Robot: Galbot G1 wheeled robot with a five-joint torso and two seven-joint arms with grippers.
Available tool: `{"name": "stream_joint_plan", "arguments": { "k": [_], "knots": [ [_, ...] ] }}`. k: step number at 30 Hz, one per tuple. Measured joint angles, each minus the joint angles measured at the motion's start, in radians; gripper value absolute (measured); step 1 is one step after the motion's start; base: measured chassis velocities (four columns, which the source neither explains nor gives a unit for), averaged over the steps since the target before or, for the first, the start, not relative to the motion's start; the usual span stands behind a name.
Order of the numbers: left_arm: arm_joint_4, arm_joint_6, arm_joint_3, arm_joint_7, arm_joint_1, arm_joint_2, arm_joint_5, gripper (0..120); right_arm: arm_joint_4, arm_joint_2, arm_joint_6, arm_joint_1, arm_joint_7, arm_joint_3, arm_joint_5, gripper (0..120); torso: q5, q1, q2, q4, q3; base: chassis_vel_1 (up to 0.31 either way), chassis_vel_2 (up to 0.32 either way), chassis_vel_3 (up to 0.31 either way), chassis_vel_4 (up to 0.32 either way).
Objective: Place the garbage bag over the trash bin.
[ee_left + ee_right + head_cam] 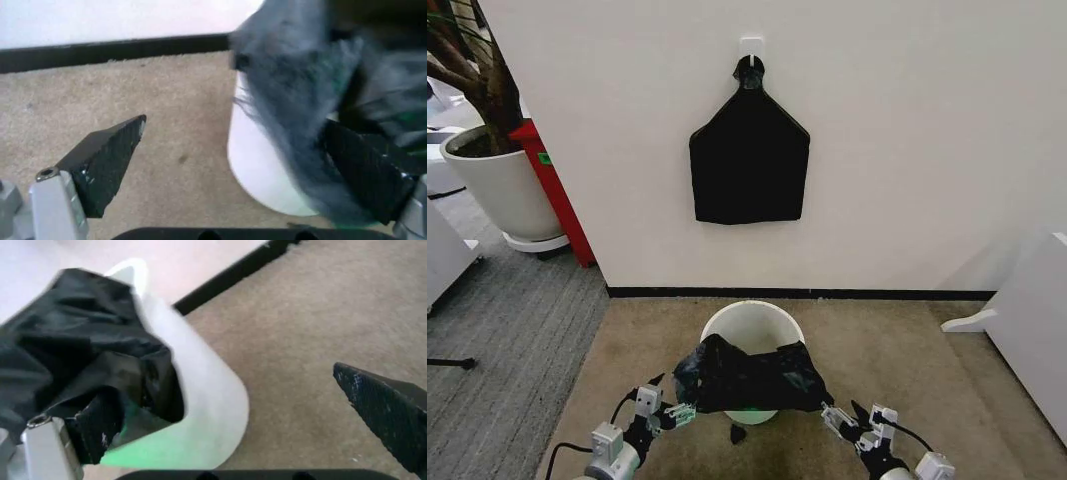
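The trash bin [749, 325], a pale round bucket, stands on the beige carpet close to the wall. The garbage bag [752, 378] is wrinkled black plastic. It lies bunched over the bin's near rim and hangs down its front, while the far part of the rim is bare. My left gripper [667, 400] is low at the bag's left corner and my right gripper [847, 415] at its right corner. In the left wrist view the left gripper [233, 125] is open, with the bag [300, 85] against one finger [367, 170] beside the bin [260, 170]. The right gripper [223, 390] is open too, one finger [87, 435] under the bag [80, 340] at the bin's wall [207, 410].
A flat black bundle [749, 160] hangs from a hook on the white wall behind the bin. A large white plant pot [502, 180] and a red panel [557, 190] stand at the back left, and white furniture [1027, 310] at the right. A small black scrap [737, 433] lies before the bin.
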Motion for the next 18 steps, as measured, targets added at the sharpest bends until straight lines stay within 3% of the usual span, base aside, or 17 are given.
{"name": "stream_joint_plan", "arguments": {
  "k": [9,18],
  "knots": [
    [0.127,0.017,0.036,0.011,-0.086,-0.045,-0.024,100,-0.088,0.044,-0.01,0.067,0.005,0.004,0.056,100,0.0,0.0,0.0,0.0,0.0,0.0,0.0,0.0,0.0],
    [0.143,0.029,0.035,0.015,-0.106,-0.06,-0.042,100,-0.11,0.076,-0.027,0.125,0.016,-0.01,0.056,100,0.0,0.0,0.0,0.0003,0.0,0.0,0.0,0.0,0.0]
  ]
}}
